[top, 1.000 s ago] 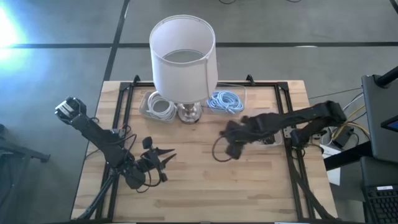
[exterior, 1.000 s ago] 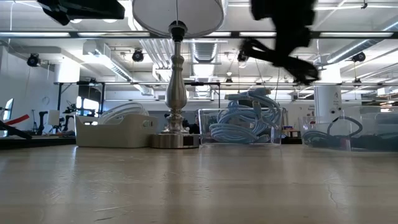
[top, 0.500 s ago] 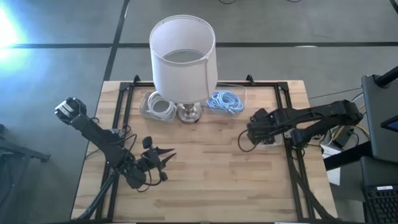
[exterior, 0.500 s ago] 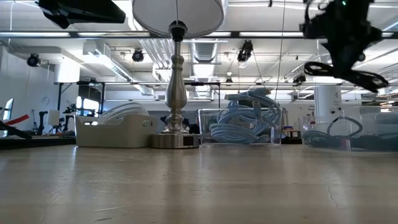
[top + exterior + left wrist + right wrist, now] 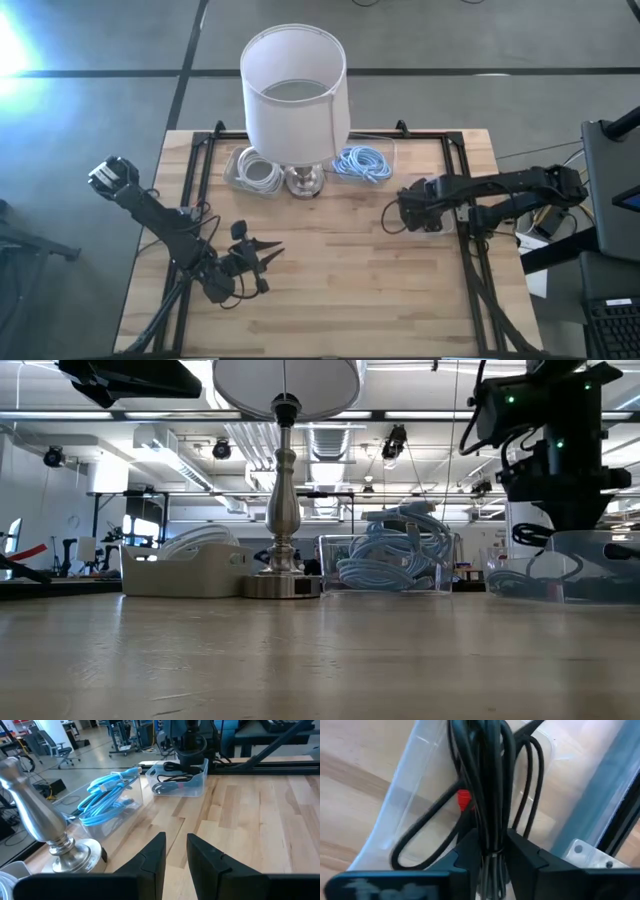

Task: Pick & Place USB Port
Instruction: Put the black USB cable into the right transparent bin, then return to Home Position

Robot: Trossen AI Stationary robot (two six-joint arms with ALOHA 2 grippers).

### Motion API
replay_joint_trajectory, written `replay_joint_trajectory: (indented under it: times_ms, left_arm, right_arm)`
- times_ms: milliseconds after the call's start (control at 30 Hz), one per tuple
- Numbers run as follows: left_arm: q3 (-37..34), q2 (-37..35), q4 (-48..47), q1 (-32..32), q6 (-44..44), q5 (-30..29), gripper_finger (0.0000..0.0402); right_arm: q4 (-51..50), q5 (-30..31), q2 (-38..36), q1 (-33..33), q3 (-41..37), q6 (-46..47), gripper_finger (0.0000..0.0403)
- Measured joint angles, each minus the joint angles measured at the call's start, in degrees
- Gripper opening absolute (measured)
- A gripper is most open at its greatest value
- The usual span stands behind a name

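Observation:
A bundle of black cable (image 5: 490,780) with a red tie (image 5: 463,798) hangs into the clear bin (image 5: 440,224) at the table's right edge. My right gripper (image 5: 410,212) is above that bin, pointing down, opening around the bundle. The same bin (image 5: 183,784) with black cable shows in the left wrist view, and the right arm stands over the bin (image 5: 600,565) in the low view. My left gripper (image 5: 175,852) waits near the table's left front, narrowly open, with nothing between its fingers. My right gripper has several strands of the black cable bundle (image 5: 492,847) between its two fingers, coming from above and pointing down. The bundle hangs below the fingers into the clear bin. Its loops stay inside the bin's walls.
A lamp with a white shade (image 5: 295,90) stands at the back centre. Beside it stand a bin of white cable (image 5: 255,172) and a bin of blue cable (image 5: 362,162). Bare wood lies between the two arms.
My right gripper has gone toward the table's right edge and down, carrying the black cable from the table's middle. It has tipped over and now points down above the clear bin. The cable's loops now hang into the bin.

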Motion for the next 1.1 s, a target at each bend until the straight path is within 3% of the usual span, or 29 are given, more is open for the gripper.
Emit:
replay_joint_trajectory:
  times_ms: [333,500,667,800,967,1100]
  left_arm:
    - [0.0,0.0,0.0,0.2,0.7,0.0,0.0080]
    - [0.0,-1.2,-0.1,0.2,2.0,-2.7,0.0080]
    - [0.1,-7.9,-0.5,-0.1,2.2,-3.7,0.0080]
    - [0.1,-15.4,-6.7,-0.6,4.7,-3.4,0.0080]
    - [-0.1,-24.1,-17.9,-0.6,8.0,5.1,0.0080]
    - [-1.8,-28.7,-20.2,0.0,8.2,23.5,0.0080]
  right_arm:
    - [-0.2,0.6,0.0,-0.8,1.8,-3.2,0.0155]
    - [-0.2,-3.7,0.0,-0.8,7.3,-5.0,0.0173]
    - [-0.1,-3.6,0.0,1.0,16.2,-9.6,0.0178]
    - [2.5,-1.6,-0.1,5.3,22.5,-15.9,0.0174]
    - [16.1,-1.2,-0.1,13.8,24.4,-35.4,0.0166]
    - [32.3,-7.8,-0.6,18.9,21.5,-49.7,0.0159]
